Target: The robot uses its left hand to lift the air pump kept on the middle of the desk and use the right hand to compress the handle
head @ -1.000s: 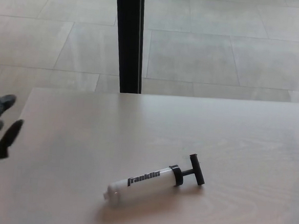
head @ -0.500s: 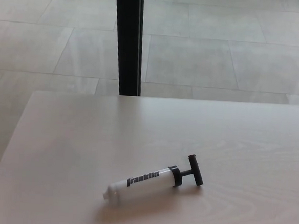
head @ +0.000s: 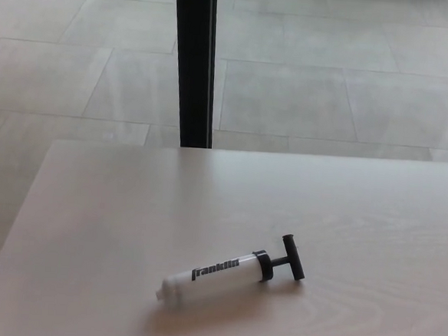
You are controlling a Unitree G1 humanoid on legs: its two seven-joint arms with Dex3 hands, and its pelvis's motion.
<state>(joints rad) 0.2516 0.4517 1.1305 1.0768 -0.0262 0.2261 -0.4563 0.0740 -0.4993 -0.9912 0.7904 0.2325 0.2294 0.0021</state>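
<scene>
- Since a second ago the left hand has gone from the picture's left edge, where it showed with fingers spread; half a second ago it was already out of view, and the small shift of the whole scene since then is the camera's, not the pump's.
- Neither hand shows now, so nothing can be said of how the fingers stand.
- Nearest the robot, the pump (head: pixel 232 273) lies on its side on the desk (head: pixel 97 228), toward the near edge and roughly mid-width, held by nothing.
- Its white barrel points toward the near left with the brand lettering up; lying flat suits a round body with nothing to prop it.
- Its black T-handle (head: pixel 293 257) sits at the far-right end on a short length of bare rod, so the plunger looks mostly pushed in, though how much travel is left is unclear.
- That lie puts the barrel on the left hand's side and the handle on the right hand's, which fits the task's split of work.
- Such a scene fits a pump waiting to be lifted as well as one set back down after pumping; the picture does not settle which.
- Beyond the desk's far edge a black post (head: pixel 194 62) stands upright on the pale tiled floor (head: pixel 330 83).
</scene>
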